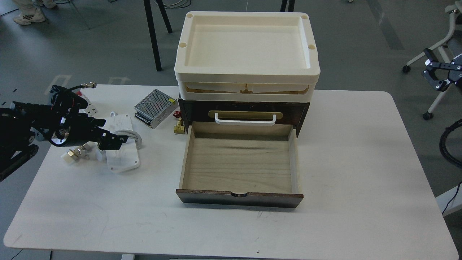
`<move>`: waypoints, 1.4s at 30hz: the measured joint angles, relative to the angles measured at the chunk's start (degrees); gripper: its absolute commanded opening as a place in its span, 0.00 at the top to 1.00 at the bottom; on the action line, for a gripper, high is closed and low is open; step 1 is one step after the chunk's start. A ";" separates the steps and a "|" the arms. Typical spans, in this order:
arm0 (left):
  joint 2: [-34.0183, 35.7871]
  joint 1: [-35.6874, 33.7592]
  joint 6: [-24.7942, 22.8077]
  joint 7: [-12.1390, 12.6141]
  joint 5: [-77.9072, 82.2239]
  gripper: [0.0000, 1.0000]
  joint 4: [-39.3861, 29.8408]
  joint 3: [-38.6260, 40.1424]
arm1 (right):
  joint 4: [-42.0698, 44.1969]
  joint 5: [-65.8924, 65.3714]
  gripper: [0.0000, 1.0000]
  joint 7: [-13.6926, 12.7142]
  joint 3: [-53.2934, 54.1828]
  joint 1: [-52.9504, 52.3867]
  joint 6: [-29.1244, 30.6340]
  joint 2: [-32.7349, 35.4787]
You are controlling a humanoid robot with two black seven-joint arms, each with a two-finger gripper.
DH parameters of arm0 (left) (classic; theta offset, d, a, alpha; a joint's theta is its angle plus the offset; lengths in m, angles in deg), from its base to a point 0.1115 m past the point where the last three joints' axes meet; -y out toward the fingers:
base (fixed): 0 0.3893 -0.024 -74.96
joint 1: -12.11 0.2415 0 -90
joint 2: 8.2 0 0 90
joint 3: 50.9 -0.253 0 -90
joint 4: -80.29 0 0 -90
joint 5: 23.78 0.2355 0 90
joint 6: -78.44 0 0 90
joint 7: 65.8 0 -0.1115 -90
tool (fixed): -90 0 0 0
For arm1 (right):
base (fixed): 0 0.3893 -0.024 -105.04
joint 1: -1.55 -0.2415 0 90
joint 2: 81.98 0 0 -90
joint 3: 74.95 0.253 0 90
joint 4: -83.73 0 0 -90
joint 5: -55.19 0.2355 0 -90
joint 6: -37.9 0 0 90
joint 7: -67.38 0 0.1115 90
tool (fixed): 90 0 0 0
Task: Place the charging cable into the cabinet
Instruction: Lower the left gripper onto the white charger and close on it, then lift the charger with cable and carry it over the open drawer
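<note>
The charging cable (122,159) is a flat white adapter block lying on the table left of the cabinet, with its grey-white cord (136,139) looped at its middle. My left gripper (117,140) reaches in from the left and lies across the middle of the block, hiding that part. Its dark fingers merge, so I cannot tell whether they grip. The cabinet (187,108) is dark brown, with a white bar handle (245,121). Its light-wood drawer (238,164) is pulled out and holds nothing. My right gripper (433,70) is raised off the table at far right, jaws apart.
A cream plastic tray (247,77) sits on top of the cabinet. A silver perforated power-supply box (156,107) and a brass valve with a red knob (178,124) lie between cable and cabinet. Small brass and white parts (74,154) lie under my left arm.
</note>
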 measured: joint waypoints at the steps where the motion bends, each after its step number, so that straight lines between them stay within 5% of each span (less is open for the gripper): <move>1: -1.06 -0.05 0.24 0.00 0.27 0.03 1.28 -0.22 | 0.00 0.00 0.00 0.00 0.00 0.10 0.00 0.00; 7: -7.72 -1.32 5.02 0.01 0.59 0.12 11.64 -5.58 | -0.01 0.00 0.00 0.00 0.06 0.87 0.00 0.00; 12: -9.78 -1.94 9.29 0.02 -0.04 0.55 16.82 -11.03 | 0.00 0.00 0.00 0.00 0.28 1.43 0.00 -0.01; 17: -9.90 -2.09 10.90 0.02 -0.08 0.68 17.21 -11.73 | 0.02 0.00 0.00 0.00 0.41 1.51 0.00 -0.01; 19: -9.84 -2.10 10.97 0.02 -0.06 0.96 17.09 -11.73 | 0.02 0.00 0.00 0.00 0.41 1.58 0.00 -0.01; 25: -8.91 -2.00 13.25 0.04 0.23 1.00 14.79 -11.81 | 0.08 0.00 0.00 0.00 0.41 1.95 0.00 -0.01; 30: -1.09 -2.34 13.47 0.02 -0.06 1.00 4.38 -11.14 | 0.13 0.00 0.00 0.00 0.45 2.34 0.00 -0.01; 42: 29.77 -7.19 2.64 0.03 -22.54 1.00 -43.50 -5.31 | 0.15 1.79 0.00 0.00 0.53 2.88 0.00 0.52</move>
